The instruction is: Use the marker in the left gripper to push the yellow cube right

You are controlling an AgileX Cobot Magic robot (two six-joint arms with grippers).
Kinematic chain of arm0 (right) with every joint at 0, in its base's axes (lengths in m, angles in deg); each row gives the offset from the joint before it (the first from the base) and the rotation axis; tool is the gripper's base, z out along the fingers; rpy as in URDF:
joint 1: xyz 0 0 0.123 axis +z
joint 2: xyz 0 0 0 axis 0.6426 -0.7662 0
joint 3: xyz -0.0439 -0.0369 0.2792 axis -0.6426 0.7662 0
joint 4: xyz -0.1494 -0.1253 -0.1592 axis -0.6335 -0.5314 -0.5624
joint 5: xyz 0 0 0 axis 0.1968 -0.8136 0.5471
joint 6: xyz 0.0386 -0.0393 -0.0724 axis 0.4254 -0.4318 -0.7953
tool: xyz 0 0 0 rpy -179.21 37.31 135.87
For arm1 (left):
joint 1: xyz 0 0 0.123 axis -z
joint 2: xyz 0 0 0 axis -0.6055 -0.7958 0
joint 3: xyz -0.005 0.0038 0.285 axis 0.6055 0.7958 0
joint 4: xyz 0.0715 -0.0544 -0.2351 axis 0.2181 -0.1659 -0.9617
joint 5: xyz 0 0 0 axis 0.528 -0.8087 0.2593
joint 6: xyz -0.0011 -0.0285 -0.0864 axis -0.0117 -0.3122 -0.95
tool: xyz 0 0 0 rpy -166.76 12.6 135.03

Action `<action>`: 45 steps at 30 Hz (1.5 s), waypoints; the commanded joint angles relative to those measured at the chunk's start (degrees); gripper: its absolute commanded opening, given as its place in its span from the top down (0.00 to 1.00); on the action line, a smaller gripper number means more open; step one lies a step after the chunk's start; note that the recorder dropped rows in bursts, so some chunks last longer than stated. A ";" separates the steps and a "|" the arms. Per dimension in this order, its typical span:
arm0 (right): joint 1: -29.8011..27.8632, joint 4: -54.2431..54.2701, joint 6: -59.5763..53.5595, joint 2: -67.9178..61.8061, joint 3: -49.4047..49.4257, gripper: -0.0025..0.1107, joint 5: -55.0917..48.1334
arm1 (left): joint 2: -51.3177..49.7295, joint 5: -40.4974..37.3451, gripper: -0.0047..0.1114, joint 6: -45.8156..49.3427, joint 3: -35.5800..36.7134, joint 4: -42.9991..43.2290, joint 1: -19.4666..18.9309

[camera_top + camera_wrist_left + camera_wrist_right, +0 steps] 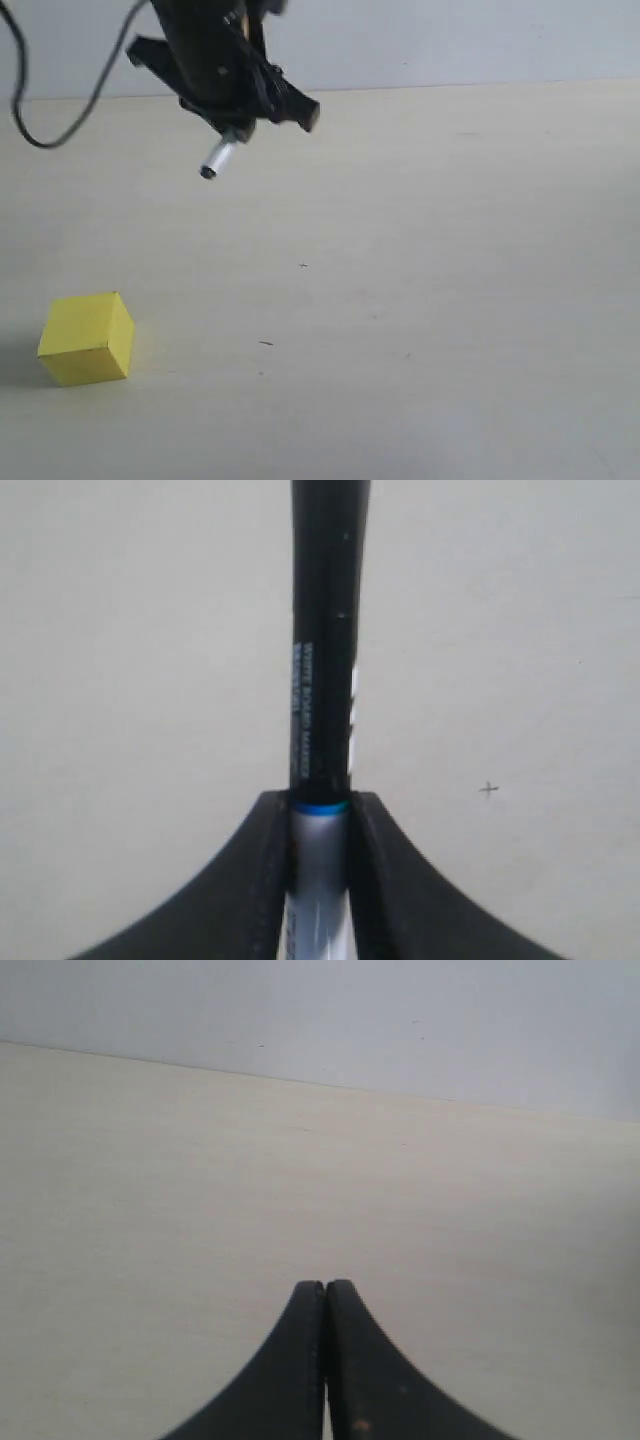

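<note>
Hanging above and right of the yellow cube (87, 338), the left end effector (235, 125) clasped the marker (217, 158). A cable (60, 130) looped beyond the cube, which sat on a pale tabletop (420, 300) before a grey wall (450, 40). The right end effector (326, 1295) was clenched shut.

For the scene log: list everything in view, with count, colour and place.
table: one, pale beige, under everything.
wall: one, pale grey, behind the table.
yellow cube: one, bright yellow, on the table, lower left of the exterior view.
marker: one, white barrel, black cap, clamped in the left gripper, off the table.
cable: one, black, looping at upper left.
left gripper: one, black, shut on the marker.
right gripper: one, black, shut, empty.
</note>
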 commanded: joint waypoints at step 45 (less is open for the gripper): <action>-0.31 0.40 -0.09 0.21 0.24 0.98 0.66 | 50.98 3.40 0.96 1.77 49.43 -1.28 -23.83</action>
